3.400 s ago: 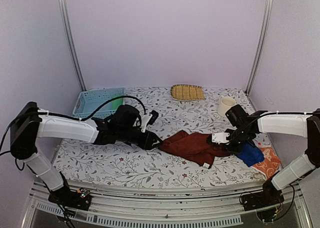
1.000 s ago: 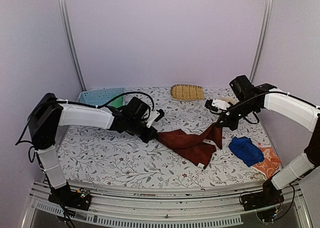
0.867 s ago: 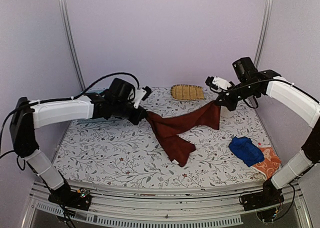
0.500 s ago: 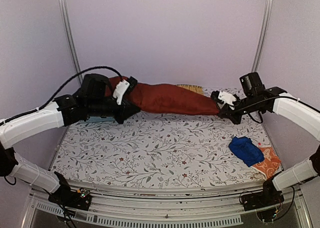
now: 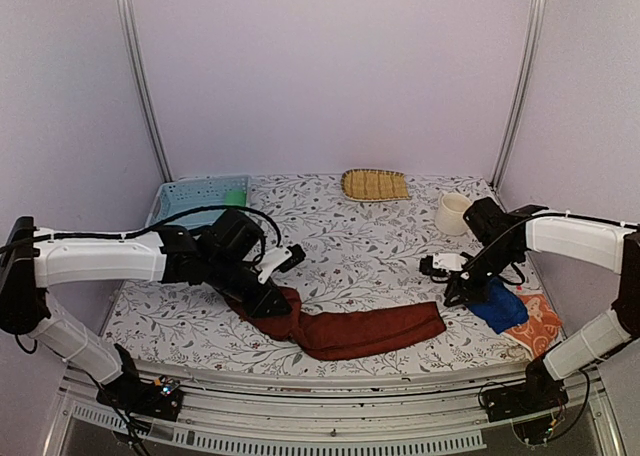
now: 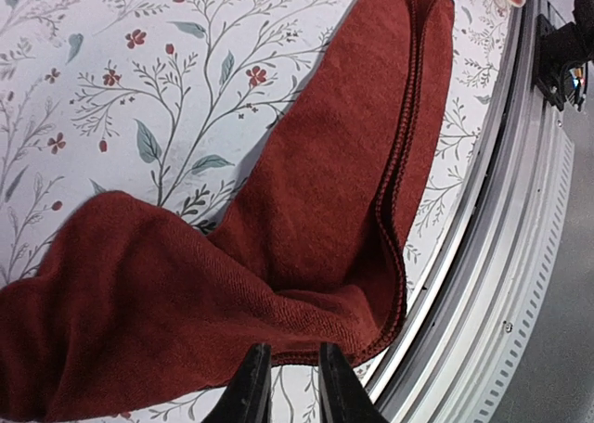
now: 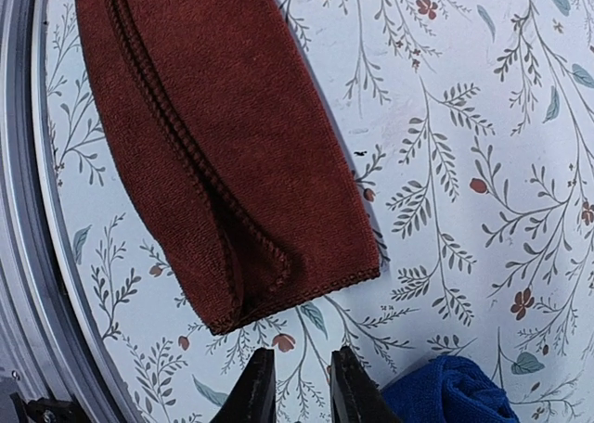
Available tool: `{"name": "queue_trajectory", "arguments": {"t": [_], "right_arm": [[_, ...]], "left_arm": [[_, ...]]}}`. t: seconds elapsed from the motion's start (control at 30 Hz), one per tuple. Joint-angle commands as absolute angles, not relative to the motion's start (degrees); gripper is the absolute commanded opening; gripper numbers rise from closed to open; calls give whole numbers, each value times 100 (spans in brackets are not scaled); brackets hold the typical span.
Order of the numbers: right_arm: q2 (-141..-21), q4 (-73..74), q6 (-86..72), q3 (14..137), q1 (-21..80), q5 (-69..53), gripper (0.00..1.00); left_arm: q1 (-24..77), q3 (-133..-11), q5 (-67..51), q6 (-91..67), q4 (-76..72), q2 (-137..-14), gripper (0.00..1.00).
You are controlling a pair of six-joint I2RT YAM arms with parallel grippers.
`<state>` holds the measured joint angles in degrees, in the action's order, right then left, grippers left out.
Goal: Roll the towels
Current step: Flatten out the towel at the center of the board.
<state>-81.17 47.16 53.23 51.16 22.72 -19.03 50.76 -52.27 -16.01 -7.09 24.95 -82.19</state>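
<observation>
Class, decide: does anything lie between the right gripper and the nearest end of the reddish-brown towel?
Nothing visible: only bare floral tabletop separates the right gripper from the reddish-brown towel. The blue towel sits off to the side.

Soft even light, faint shadows, sharp wrist views

White-shelled left arm point(image 5: 100, 261) and right arm point(image 5: 575, 238), black joints, looping black cable point(image 5: 215, 209), black jaws.

On the floral table point(image 5: 380, 246) I see the reddish-brown towel point(image 5: 370, 328) running from left gripper point(image 6: 283, 386) toward right gripper point(image 7: 295, 386). The blue towel point(image 5: 498, 308) lies just beside the latter.
</observation>
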Motion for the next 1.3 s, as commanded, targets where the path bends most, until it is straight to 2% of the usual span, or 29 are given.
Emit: {"name": "queue_trajectory", "arguments": {"t": [0.0,0.1,0.3,0.47,0.77,1.03,1.27], "right_arm": [[-8274,5139,5645,5243,2298,-2021,27],[-8265,4914,5642,5117,2342,-1963,34],[-8666,4348,5001,5360,2394,-1969,29],[-8777,4181,4896,5047,2767,-1660,28],[-7326,4672,4828,4198,3637,-1564,36],[-7285,4394,4568,4076,3648,-1269,37],[-7370,4480,4533,4718,3147,-1786,33]], "left_arm": [[4935,-5240,-1455,-675,2553,-8223,21],[4882,-5121,-1463,-676,2512,-8204,21],[4828,-5013,-1482,-725,2308,-8284,21],[4826,-5024,-1464,-731,2294,-8376,21],[4812,-4817,-1360,-757,2244,-8172,21],[4790,-4900,-1346,-741,2210,-8309,21],[4786,-4928,-1320,-687,2330,-8270,21]]}}
